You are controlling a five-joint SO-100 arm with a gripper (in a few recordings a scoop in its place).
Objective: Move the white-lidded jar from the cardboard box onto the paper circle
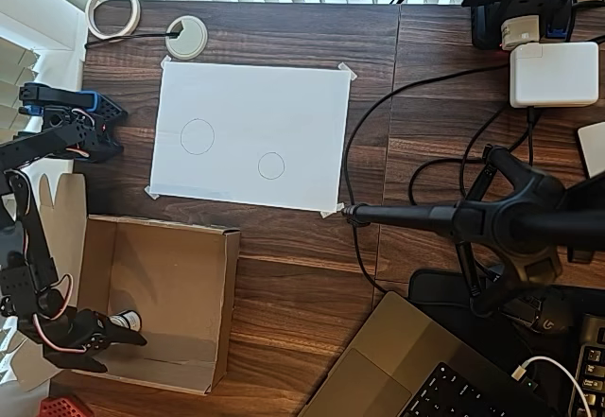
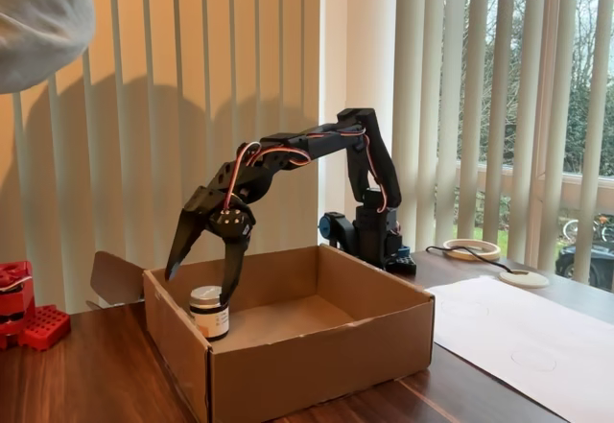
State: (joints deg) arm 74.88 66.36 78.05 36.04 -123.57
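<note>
The gripper (image 2: 201, 284) hangs open over the near-left corner of the cardboard box (image 2: 317, 370), its two fingers spread with tips both to one side of the white-lidded jar (image 2: 210, 311), which stands upright on the box floor against the left wall. Nothing is clasped yet. To do this well, I judge the jaws should sink until the pads sit below the lid on the glass body, centred on the jar, then close squarely and lift straight up clear of the box wall before swinging out. Beyond the box, as the fixed view shows, lies one white sheet (image 1: 250, 133) bearing two pencilled rings: the smaller paper circle (image 1: 271, 165) and a larger circle (image 1: 197, 136). One jar, one box, one gripper.
</note>
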